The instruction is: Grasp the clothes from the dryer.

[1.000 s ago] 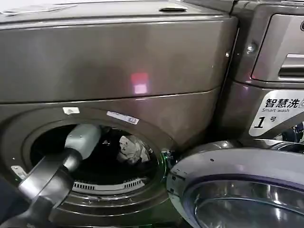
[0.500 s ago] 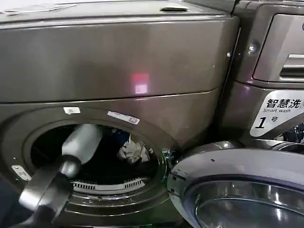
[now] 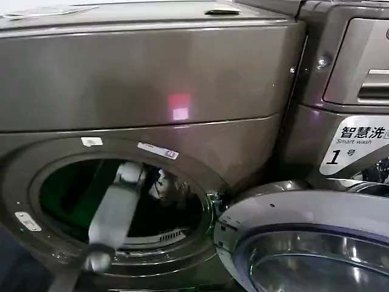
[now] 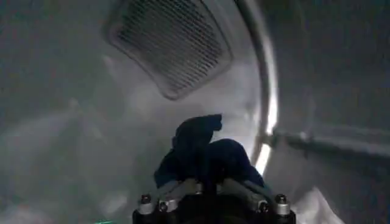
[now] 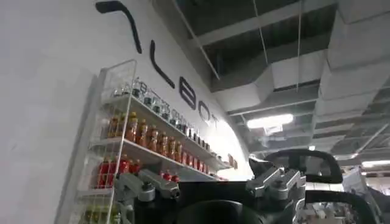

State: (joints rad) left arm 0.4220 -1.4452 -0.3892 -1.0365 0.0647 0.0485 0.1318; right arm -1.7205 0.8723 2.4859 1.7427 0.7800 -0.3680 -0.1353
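While reaching deep into the bronze-grey front-loading dryer [image 3: 152, 91] for removal, left claw [image 4: 210, 190] clamped on dark navy fabric clothes [image 4: 204, 152], drum's two o'clock; right claw [image 5: 210, 192] gaping, parked skyward.

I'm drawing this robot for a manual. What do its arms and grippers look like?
The left arm has a pale grey, tube-shaped forearm segment joined to a darker grey segment nearer the body. The left gripper has light grey metal finger links with round silver bolts on a black base. The right gripper matches it: grey jointed links with bolts over a black housing.
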